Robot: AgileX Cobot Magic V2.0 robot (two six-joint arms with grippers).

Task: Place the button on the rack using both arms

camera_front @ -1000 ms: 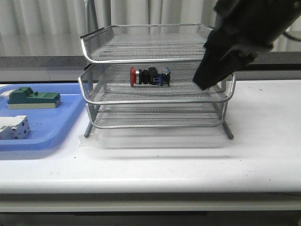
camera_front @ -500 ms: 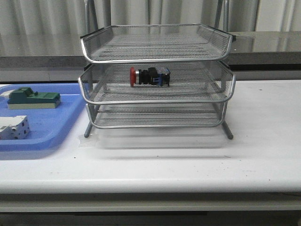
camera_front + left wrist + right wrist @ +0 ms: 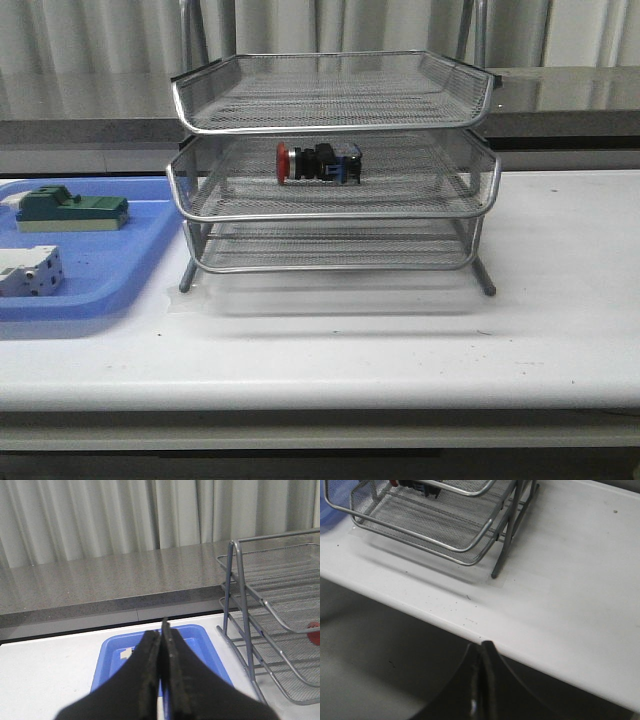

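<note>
The button (image 3: 318, 163), red head to the left and black-and-blue body to the right, lies on its side in the middle tray of the silver wire-mesh rack (image 3: 335, 210). A sliver of its red head shows in the left wrist view (image 3: 315, 632) and in the right wrist view (image 3: 394, 482). Neither arm shows in the front view. My left gripper (image 3: 161, 630) is shut and empty, above the blue tray (image 3: 204, 645), left of the rack (image 3: 280, 630). My right gripper (image 3: 485, 647) is shut and empty, at the table's front edge, apart from the rack (image 3: 440, 520).
The flat blue tray (image 3: 100, 285) stands left of the rack and holds a green block component (image 3: 70, 210) and a white-grey terminal block (image 3: 30, 272). The white table (image 3: 560, 320) runs to the right of the rack. A grey ledge and curtains lie behind.
Earlier the right arm's black gripper hung at the rack's upper right in the front view. It has left that view. The button and rack have not moved.
</note>
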